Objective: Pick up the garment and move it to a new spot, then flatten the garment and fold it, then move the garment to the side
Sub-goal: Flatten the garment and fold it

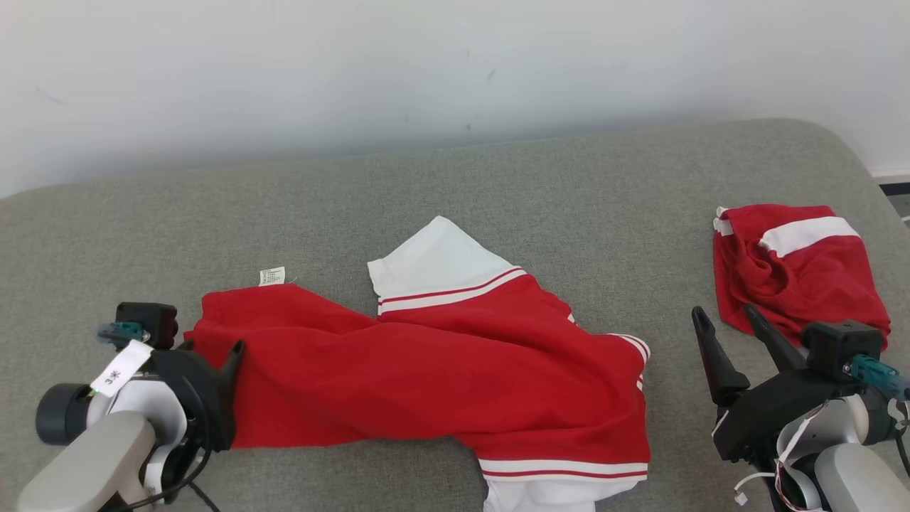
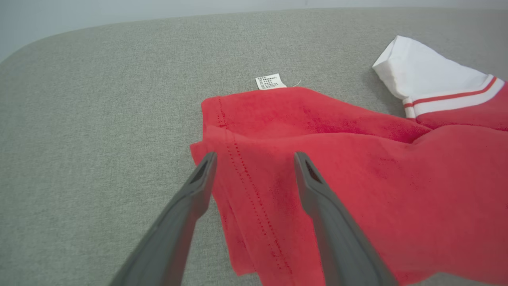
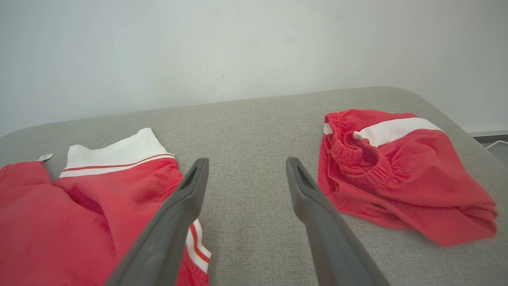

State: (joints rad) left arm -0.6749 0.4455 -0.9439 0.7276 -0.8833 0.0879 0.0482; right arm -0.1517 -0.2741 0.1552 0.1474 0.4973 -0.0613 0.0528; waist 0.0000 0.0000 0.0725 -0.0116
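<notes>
The red garment [image 1: 441, 370] is lying rumpled across the middle of the head view, running from the lower left toward the bottom edge right of centre, on the grey fabric-covered bench [image 1: 498, 178]. One white sleeve [image 1: 434, 259] with thin red stripes is pointing toward the upper middle of the frame, and a second white sleeve [image 1: 540, 498] is running off the bottom edge. A small white care label [image 1: 271, 276] is sticking out from the garment's upper left edge and is resting on the bench.

In the left wrist view, the left claw [image 2: 254, 159] is standing wide open and gripping nothing. Its fingers are straddling the stitched hem at the garment's left end, one over the cloth's edge and the other over the red fabric; whether they are touching the cloth cannot be told.

At the lower right of the head view, the right claw [image 1: 725, 313] is also standing open and empty over bare bench, just beside the garment's right edge. Beyond it, at the right of the frame, a pair of red shorts [image 1: 796, 274] with a white stripe is lying bunched, well apart from the garment. A pale wall [image 1: 426, 64] is filling the top of the frame.
</notes>
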